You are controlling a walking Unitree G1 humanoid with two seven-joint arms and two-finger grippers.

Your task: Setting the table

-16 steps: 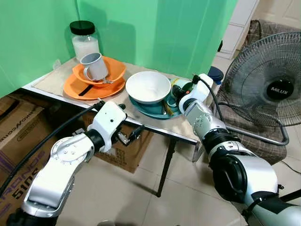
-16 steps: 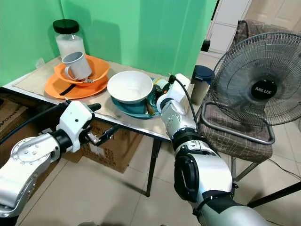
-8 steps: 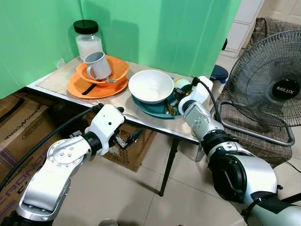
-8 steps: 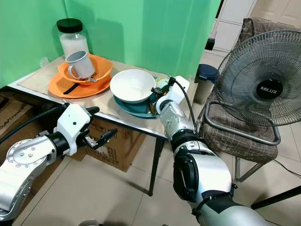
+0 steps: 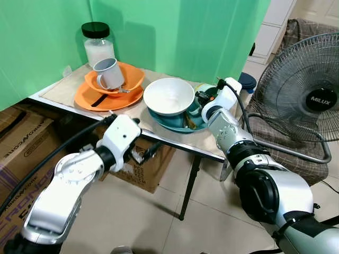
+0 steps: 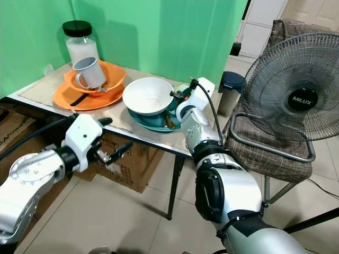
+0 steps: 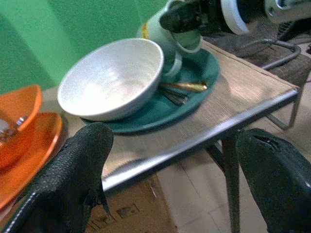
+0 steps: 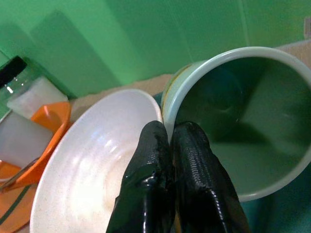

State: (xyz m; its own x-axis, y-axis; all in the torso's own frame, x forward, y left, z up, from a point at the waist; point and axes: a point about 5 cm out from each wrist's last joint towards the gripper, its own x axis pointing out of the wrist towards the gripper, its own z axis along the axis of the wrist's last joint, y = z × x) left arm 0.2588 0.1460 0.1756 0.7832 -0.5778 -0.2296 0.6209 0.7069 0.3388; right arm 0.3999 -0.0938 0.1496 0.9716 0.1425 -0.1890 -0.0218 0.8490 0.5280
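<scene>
Green cup (image 8: 243, 121), tilted, pinched at rim by right gripper (image 8: 170, 145).

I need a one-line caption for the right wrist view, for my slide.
Right gripper, fingers shut on the rim of the green mug, beside the white bowl on the teal plate.

Both eye views look forward and down from the head onto the bench (image 5: 175, 138). The left wrist view looks low across its edge toward the white bowl (image 7: 112, 80); the right wrist view sits close beside that bowl, to its right.
</scene>
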